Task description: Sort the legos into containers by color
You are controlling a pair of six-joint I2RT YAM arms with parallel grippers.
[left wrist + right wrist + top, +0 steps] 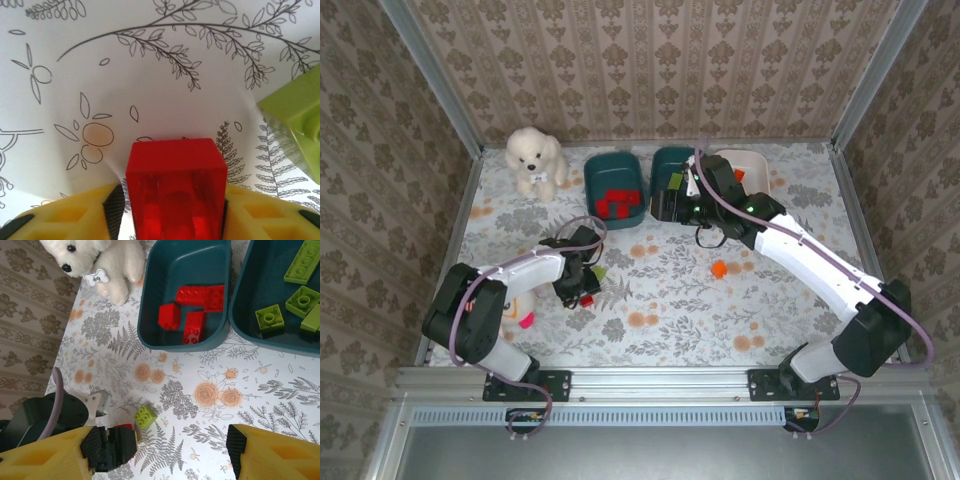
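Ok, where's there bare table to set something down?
The widest bare patch is the near middle of the table, between the two arm bases and the orange lego. Crowded: the back row of containers, with the right arm over two of them, and around the left gripper, its red lego and the green lego.

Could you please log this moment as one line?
left gripper: closing on red brick | right gripper: open, empty | green brick: loose nearby
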